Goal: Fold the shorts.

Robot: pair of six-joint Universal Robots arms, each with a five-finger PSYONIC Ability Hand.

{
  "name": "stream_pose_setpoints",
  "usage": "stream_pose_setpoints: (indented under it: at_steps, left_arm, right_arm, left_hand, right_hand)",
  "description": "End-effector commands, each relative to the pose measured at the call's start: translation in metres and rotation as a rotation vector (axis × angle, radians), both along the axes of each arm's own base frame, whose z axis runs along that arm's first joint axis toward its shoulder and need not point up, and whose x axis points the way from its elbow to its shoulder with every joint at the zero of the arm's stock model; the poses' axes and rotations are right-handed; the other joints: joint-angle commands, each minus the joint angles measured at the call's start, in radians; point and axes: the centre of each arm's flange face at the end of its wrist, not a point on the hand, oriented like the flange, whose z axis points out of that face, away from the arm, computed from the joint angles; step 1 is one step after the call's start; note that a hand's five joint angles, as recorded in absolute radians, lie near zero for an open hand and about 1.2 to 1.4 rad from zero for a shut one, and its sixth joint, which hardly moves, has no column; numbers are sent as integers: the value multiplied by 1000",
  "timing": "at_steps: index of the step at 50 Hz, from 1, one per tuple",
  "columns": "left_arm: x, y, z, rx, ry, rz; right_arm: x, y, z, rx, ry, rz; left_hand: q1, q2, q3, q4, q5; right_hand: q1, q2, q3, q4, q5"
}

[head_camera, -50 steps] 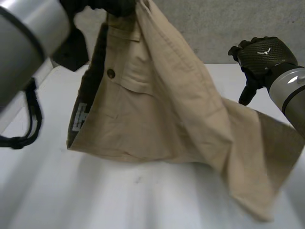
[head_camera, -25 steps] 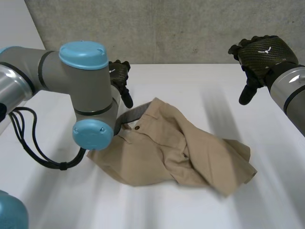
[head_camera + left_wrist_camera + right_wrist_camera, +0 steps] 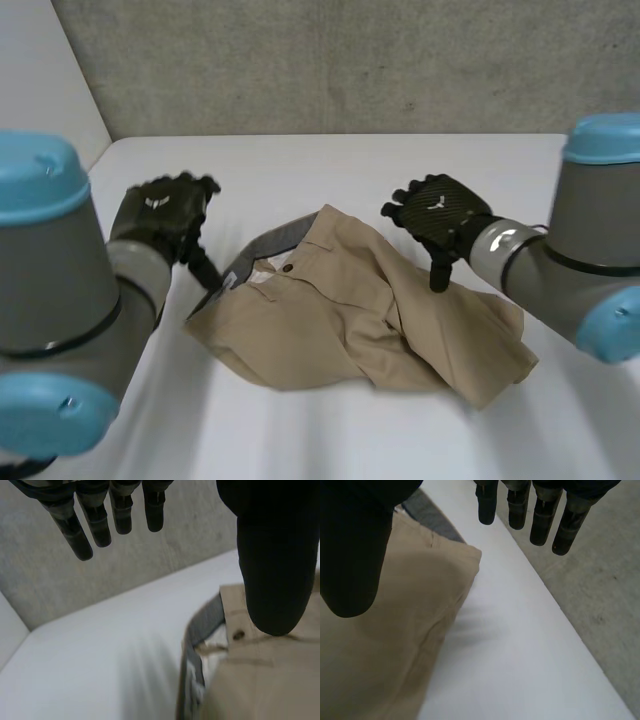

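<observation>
The tan shorts (image 3: 370, 320) are lying in a crumpled heap near the middle of the white table (image 3: 330, 160). Their grey-lined waistband (image 3: 262, 248) is gaping open toward the left hand (image 3: 165, 215), with 1 small button (image 3: 287, 268) showing just below it. The leg ends are bunching into overlapping folds under the right hand (image 3: 437, 215).

The left hand is hovering just beside the waistband. Its fingers are hanging straight, well apart from the thumb, and it is gripping nothing. The right hand is hanging over the rumpled leg side, likewise spread wide and empty, with its thumb pointing down at the cloth. Whether that thumb is touching the fabric cannot be told.

The cloth looks like a light woven cotton, soft and limp, so it is likely to sag and drape from any hold rather than keep a shape. It seems neither slippery nor fragile. The waistband, doubled and stitched, is probably the firmest part. Pinching it at its 2 ends, 1 per hand, should let the heap be spread flat before any fold is made.
</observation>
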Motion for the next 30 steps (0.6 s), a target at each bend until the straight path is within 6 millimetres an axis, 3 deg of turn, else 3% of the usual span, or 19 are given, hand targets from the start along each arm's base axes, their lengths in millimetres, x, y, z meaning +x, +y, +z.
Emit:
stream_pose_setpoints:
  at_steps: [1,9,14,21,25,29,30]
  left_arm:
    - [17,26,-26,95,-53,12]
    - [24,34,-49,160,-88,19]
    - [19,22,-72,193,-100,30]
    - [9,3,-85,181,-101,33]
    - [-1,-13,-94,170,-103,31]
    - [-10,-28,-102,165,-104,33]
    - [-13,-34,-102,155,-99,35]
  right_arm:
    - [25,-30,-18,-191,85,163]
    - [42,-37,-48,-335,170,369]
    - [46,-33,-66,-342,189,448]
    - [47,-32,-79,-343,211,481]
    - [47,-32,-80,-343,213,482]
    - [46,-31,-76,-346,215,476]
    - [46,-30,-75,-348,216,475]
  left_hand:
    - [-12,3,-15,-6,-7]
    - [-12,3,-15,-6,-7]
    - [-12,3,-15,-6,-7]
    - [-6,9,-9,0,-1]
    - [15,30,12,21,19]
    - [331,346,328,337,335]
    - [538,553,535,544,543]
  right_hand:
    - [44,-38,-25,-50,-59]
    - [55,-27,-13,-38,-47]
    - [55,-27,-13,-38,-47]
    - [137,55,68,43,35]
    - [498,416,429,404,395]
    - [1234,1152,1165,1140,1132]
    - [1252,1170,1183,1158,1150]
